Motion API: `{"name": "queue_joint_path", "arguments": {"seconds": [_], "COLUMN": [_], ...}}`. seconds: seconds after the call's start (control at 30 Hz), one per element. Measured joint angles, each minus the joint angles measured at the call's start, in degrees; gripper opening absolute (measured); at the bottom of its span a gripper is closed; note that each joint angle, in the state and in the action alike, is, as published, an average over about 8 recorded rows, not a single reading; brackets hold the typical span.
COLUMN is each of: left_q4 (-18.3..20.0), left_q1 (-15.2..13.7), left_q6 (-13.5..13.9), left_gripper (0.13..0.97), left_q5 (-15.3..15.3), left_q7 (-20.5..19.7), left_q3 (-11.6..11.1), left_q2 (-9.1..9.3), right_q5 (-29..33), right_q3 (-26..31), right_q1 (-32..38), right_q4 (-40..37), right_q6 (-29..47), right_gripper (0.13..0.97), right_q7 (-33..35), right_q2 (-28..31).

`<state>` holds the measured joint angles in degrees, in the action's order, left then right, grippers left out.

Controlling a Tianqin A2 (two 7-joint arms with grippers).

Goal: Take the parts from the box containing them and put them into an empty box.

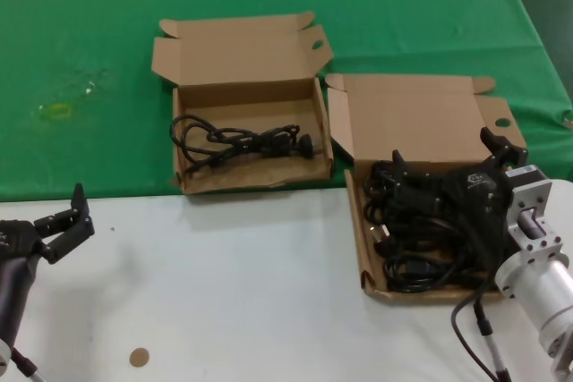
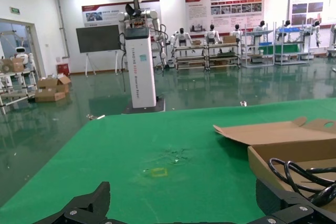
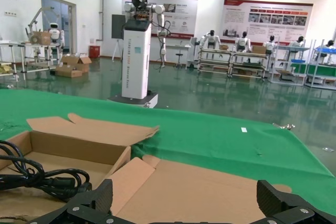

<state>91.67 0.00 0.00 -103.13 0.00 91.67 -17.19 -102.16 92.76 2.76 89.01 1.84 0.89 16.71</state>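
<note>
The left end effector (image 1: pixel 79 221) hovers low over the white front part of the bench (image 1: pixel 233 284), well apart from both boxes, its fingers spread and holding nothing. A small brown disc (image 1: pixel 138 357) lies on the white surface near the front edge. Farther back the bench is covered by a green cloth (image 1: pixel 89 60), with a faint yellowish mark (image 1: pixel 55 111) at its left.

On the cloth, left of centre, sits the left box (image 1: pixel 246 109), lid folded open to the rear, with a single black cable (image 1: pixel 242 142) coiled on its floor. In the left wrist view the same box (image 2: pixel 283 148) and cable (image 2: pixel 304 179) appear beyond that arm's wide-set fingertips (image 2: pixel 100 195).

Just beside it to the right, touching at the corner, the right box (image 1: pixel 421 131) straddles the edge of the cloth and the white surface, lid open too. It holds a heap of black cables (image 1: pixel 407 257). The right end effector (image 1: pixel 448 167) sits over this heap, fingers spread, gripping nothing that can be made out. Its wrist view shows the open lid (image 3: pixel 199 192) below its splayed fingertips (image 3: pixel 278 198).
</note>
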Motion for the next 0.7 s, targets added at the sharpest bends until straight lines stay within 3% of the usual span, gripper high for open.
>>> {"name": "queue_joint_path", "arguments": {"seconds": [0.7], "left_q4": [0.0], "left_q1": [0.0], "left_q6": [0.0], "left_gripper": [0.966], "left_q5": [0.0], "left_q7": [0.0], "left_q3": [0.0], "left_q2": [0.00], "right_q5": [0.0], "right_q3": [0.0], "right_q1": [0.0], "right_q4": [0.0], "right_q6": [0.0], "right_gripper": [0.966], "right_q7": [0.0], "right_q2": [0.0]}}
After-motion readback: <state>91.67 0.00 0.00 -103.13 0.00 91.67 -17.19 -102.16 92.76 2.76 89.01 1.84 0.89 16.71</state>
